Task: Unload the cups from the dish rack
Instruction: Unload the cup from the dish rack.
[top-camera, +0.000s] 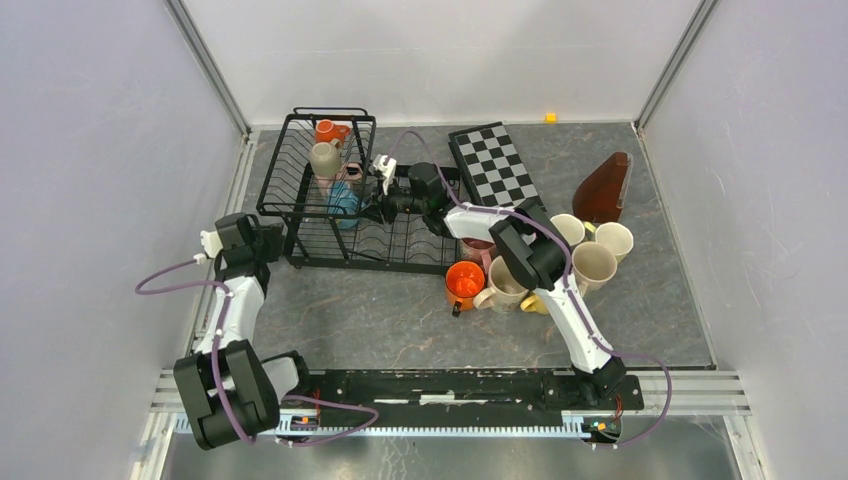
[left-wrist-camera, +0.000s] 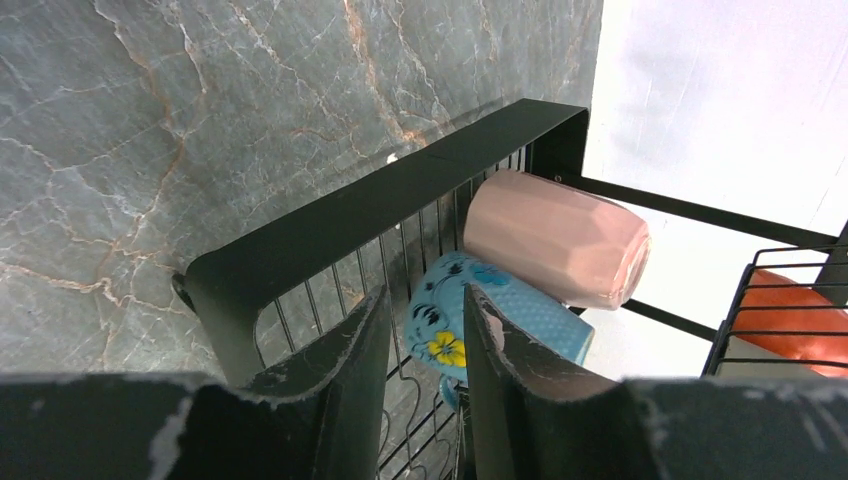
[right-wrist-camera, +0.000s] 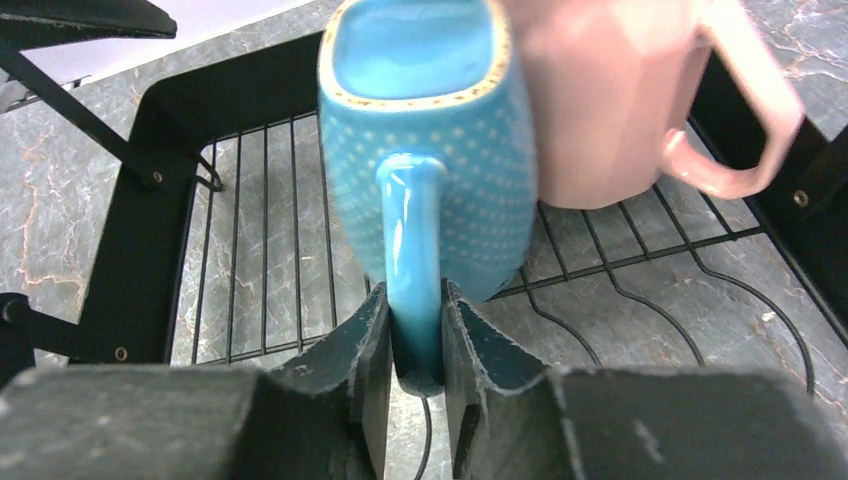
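The black wire dish rack (top-camera: 400, 245) stands at the back left. Its basket part holds an orange mug (top-camera: 328, 130) and a beige mug (top-camera: 324, 158); on the tier below are a pink mug (right-wrist-camera: 610, 110) and a light blue dotted mug (top-camera: 343, 200). My right gripper (right-wrist-camera: 415, 320) reaches into the rack and is shut on the handle (right-wrist-camera: 412, 250) of the blue mug (right-wrist-camera: 430, 130), which leans against the pink one. My left gripper (left-wrist-camera: 425, 310) is partly shut just outside the rack's left wall (left-wrist-camera: 380, 200). Through the bars it sees the blue mug (left-wrist-camera: 520, 310) and the pink mug (left-wrist-camera: 555, 235).
Several mugs stand on the table right of the rack: an orange one (top-camera: 465, 281), a cream one (top-camera: 506, 287) and pale ones (top-camera: 594, 262). A checkerboard (top-camera: 495, 165) lies behind the right arm. A brown object (top-camera: 603, 190) stands at the back right.
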